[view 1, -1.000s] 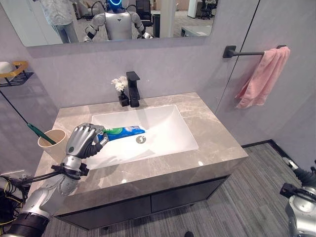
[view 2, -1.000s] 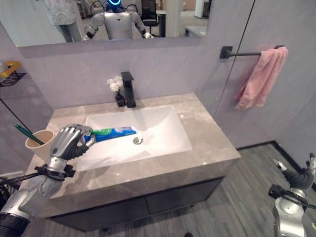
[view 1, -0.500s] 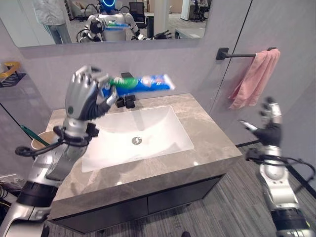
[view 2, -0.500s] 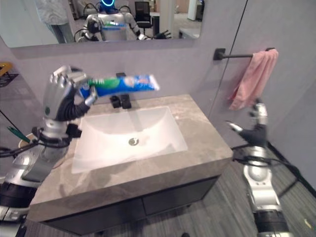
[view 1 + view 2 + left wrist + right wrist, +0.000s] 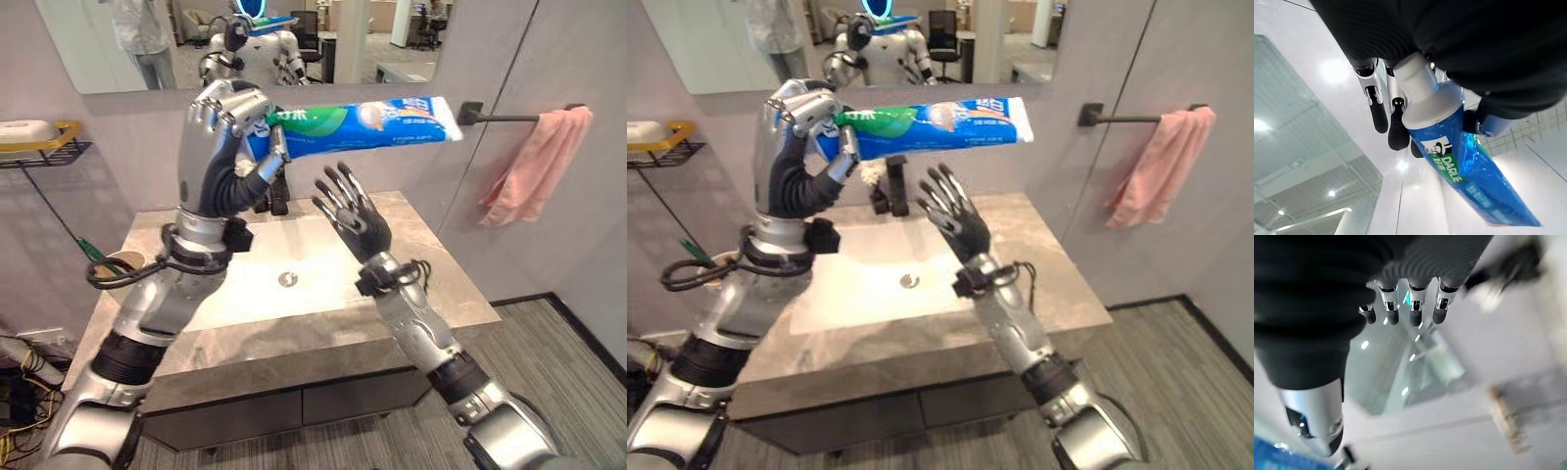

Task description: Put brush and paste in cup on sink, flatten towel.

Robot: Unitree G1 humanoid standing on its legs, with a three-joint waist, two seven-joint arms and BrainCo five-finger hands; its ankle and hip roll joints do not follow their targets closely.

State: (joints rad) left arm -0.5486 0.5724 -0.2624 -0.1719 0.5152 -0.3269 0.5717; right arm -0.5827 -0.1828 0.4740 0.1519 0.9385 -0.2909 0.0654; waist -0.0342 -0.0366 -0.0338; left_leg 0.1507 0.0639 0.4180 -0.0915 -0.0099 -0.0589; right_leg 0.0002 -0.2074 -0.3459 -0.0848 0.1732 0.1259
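Grey-veined marble counter with a smooth white rectangular sink sunk in, matte black tap at the back. Soft blue-and-green toothpaste tube with a chunky white cap, held up high above the sink, roughly level, flat crimped end aimed at the towel side. Left hand curled tight around the cap end, fingers over the top, thumb underneath. Right hand raised just under the tube's middle, fingers straight and fanned, holding nothing, not touching the tube. Tan paper-looking cup on the counter's left end, green toothbrush standing in it at a slant. Floppy pink towel bunched on the black wall bar.
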